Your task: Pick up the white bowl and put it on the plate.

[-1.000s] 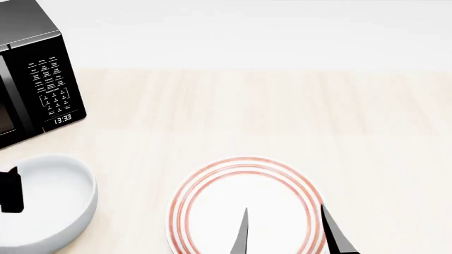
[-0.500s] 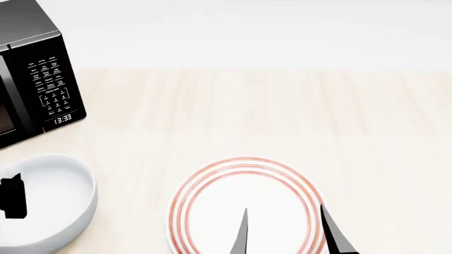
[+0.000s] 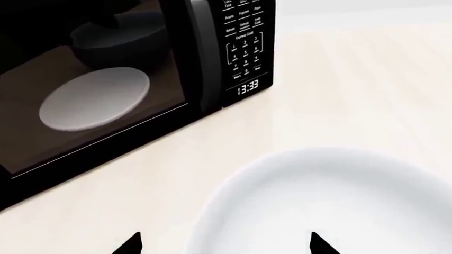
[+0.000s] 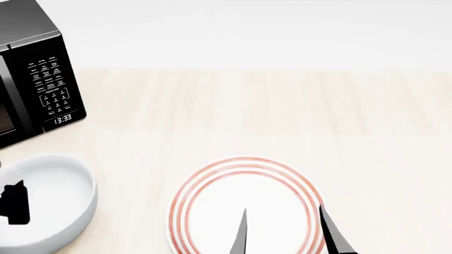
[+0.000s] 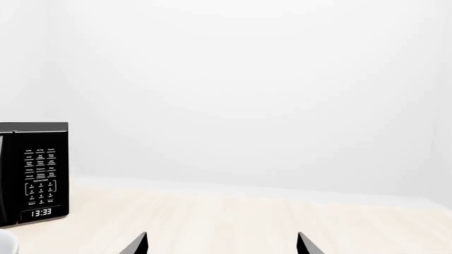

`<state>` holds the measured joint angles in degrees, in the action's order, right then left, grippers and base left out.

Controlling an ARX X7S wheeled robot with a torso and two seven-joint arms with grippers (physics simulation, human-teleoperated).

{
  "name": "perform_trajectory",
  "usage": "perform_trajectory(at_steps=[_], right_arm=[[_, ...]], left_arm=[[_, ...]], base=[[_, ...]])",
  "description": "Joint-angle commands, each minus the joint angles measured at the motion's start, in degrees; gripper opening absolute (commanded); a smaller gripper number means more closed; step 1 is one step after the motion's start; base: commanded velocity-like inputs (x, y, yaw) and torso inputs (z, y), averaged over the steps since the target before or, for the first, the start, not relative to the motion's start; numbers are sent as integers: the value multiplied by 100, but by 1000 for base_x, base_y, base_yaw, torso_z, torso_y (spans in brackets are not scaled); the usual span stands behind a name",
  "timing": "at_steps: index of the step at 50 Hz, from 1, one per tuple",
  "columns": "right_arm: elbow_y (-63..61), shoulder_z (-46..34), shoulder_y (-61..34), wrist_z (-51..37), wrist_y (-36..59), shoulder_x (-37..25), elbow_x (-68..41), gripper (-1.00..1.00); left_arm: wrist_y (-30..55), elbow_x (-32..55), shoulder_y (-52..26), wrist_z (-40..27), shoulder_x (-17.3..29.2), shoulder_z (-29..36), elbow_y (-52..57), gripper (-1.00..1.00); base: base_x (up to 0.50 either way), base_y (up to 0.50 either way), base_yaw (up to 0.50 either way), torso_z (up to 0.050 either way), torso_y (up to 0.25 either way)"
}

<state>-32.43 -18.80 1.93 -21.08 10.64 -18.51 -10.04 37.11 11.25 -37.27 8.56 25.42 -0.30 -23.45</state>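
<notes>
The white bowl (image 4: 53,198) sits on the pale wooden counter at the near left, just in front of the microwave. My left gripper (image 3: 226,246) is open and straddles the bowl's rim (image 3: 211,211), one tip outside the wall and one over the inside. In the head view only one of its black fingers (image 4: 14,205) shows, over the bowl's left part. The plate (image 4: 244,203), white with red rings, lies at the near centre, apart from the bowl. My right gripper (image 4: 286,233) hangs open over the plate's near right part, holding nothing.
A black microwave (image 4: 32,79) stands at the far left, its clock reading 13:33; a pale dish (image 3: 95,98) shows through its window. The counter (image 4: 282,111) runs right and back to a white wall (image 5: 247,79). The bowl's edge (image 5: 6,244) peeks into the right wrist view.
The left gripper's finger has shifted slightly nearer and lower over the bowl in the head view. The bowl, plate and right gripper have stayed put.
</notes>
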Motion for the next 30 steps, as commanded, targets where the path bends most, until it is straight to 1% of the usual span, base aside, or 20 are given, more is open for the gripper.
perform_trajectory(at_steps=[1,14,23,30], right_arm=[[27,113,10,94,3,100,151,100],[46,80,20,75,-26,80,140,100],[49,64,13,63,-30,63,127,100],[53,51,13,49,-40,51,125,100]], left_arm=[[-107,-34,-47,123,-168,-157,-268,100],[-266,-54,-77,123,-202,-124,-499,100],[-213,-42,-65,98,-185,-132,-450,100],[-342,-46,-111,114,-202,-128,-672,100]], base=[[0,0,0,0,0],[0,0,0,0,0],[0,0,0,0,0],[0,0,0,0,0]])
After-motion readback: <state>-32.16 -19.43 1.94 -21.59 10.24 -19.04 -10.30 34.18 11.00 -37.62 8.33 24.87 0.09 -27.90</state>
